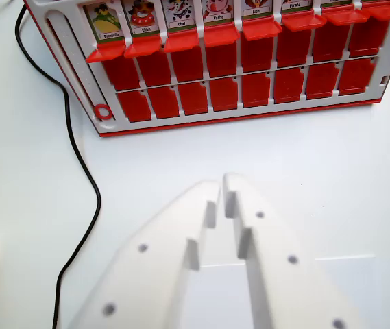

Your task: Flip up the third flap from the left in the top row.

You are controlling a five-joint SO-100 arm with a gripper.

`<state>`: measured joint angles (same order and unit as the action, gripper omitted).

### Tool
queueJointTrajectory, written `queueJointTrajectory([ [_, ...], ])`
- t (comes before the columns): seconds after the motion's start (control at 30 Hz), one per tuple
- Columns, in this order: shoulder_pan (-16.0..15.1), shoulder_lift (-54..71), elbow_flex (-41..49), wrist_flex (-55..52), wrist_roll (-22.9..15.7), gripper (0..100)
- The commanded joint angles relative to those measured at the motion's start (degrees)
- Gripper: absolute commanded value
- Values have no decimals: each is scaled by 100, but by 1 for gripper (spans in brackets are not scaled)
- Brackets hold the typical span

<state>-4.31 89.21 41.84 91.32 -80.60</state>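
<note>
The white plastic gripper fills the lower centre of the frame — its two blunt, bolt-dotted jaws pressed tip to tip, clenched on nothing. Across the top lies a red-and-white plastic game board with glossy red flaps in rows. The top row is folded down, showing cartoon picture cards; the third flap from the left reads roughly "Chat". A black cable curls down the left over the smooth white table.

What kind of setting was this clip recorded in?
Probably a tabletop robot test bench, not a home scene: a plain white table, a red-and-white flap board game, a loose black cable, and white gripper fingers nearly shut.
</note>
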Motion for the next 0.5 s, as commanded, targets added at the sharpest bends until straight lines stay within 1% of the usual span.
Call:
queueJointTrajectory([
  [0.0, 62, -527, -211, -360, 325, 0],
  [0.17, -53, -1564, -1028, -378, 589, 0],
  [0.47, -211, -3305, -2602, -492, 686, 0],
])
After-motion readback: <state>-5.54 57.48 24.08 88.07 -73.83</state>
